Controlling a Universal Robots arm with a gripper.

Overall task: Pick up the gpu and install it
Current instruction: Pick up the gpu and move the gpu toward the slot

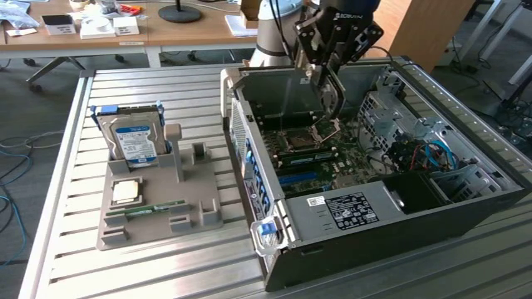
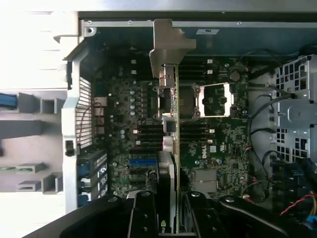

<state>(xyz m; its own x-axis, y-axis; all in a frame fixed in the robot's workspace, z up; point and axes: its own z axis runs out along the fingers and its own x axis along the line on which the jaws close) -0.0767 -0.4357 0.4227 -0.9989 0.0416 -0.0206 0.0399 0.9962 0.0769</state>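
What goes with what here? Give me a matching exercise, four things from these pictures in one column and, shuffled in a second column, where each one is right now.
Things
1. thin flat green-and-black gpu with silver end bracket
2. silver hard drive with blue label
3. narrow green RAM stick
4. black metal computer case

Places
A. lying flat in the grey holder
B. open on the slatted metal table
C. held by the gripper over the motherboard
D. standing upright in the grey holder

Pairs: 1-C, 2-D, 3-A, 4-B
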